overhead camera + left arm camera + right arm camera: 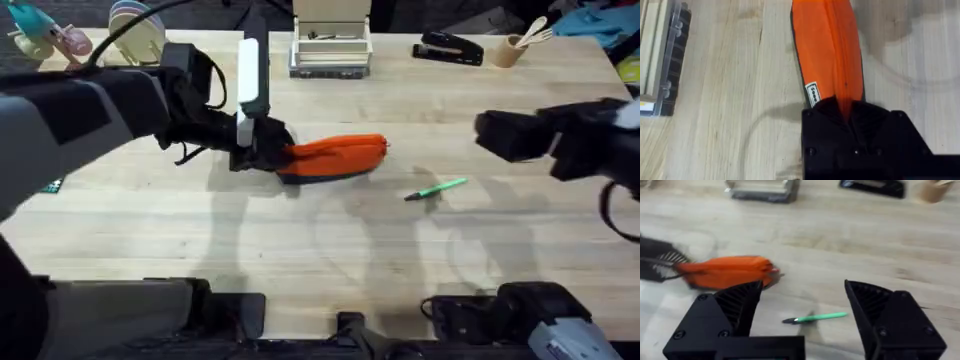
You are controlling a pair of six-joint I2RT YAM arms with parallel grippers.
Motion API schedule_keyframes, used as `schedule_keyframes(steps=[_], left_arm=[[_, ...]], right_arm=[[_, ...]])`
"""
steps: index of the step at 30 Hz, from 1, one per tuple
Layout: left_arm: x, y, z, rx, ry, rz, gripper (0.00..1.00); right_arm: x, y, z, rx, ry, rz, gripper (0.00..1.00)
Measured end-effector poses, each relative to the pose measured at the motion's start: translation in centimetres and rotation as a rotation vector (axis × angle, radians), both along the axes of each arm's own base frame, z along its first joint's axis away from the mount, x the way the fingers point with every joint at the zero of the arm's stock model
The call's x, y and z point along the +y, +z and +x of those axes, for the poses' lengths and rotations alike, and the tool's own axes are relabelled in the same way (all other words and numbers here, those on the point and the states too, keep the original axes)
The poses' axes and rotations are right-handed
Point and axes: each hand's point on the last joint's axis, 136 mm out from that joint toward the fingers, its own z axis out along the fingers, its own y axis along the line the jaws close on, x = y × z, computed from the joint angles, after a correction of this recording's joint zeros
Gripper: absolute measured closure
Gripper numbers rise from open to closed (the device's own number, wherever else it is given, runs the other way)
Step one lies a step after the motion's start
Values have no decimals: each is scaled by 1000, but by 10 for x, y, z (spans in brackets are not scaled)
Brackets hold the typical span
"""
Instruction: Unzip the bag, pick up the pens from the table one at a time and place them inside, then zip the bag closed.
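The orange bag (335,156) lies mid-table with its zipper running along the top (832,55). My left gripper (265,150) is shut on the bag's left end, and in the left wrist view the fabric is pinched at the left gripper (845,112). A light green pen (437,188) with a dark tip lies on the table (300,250) to the right of the bag. My right gripper (500,135) hovers raised at the right, open with nothing between its fingers. Through the right gripper (804,287) I see the pen (815,317) below and the bag (727,272) farther off.
At the back stand a white organiser (331,45), a black stapler (448,48) and a cup of wooden utensils (515,48). Plates and toys (135,35) sit at the back left. The organiser's edge (665,55) shows beside the bag.
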Motion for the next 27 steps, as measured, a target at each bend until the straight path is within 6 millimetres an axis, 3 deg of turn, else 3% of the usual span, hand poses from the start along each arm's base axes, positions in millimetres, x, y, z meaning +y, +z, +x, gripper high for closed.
schedule_keyframes(steps=[10,20,27], left_arm=[[0,0,0,0,0,0,958],[0,0,0,0,0,0,958],[0,0,0,0,0,0,958]], right_arm=[[39,-32,26,183,211,134,6],[47,-39,54,230,388,227,6],[50,-53,60,168,554,102,5]])
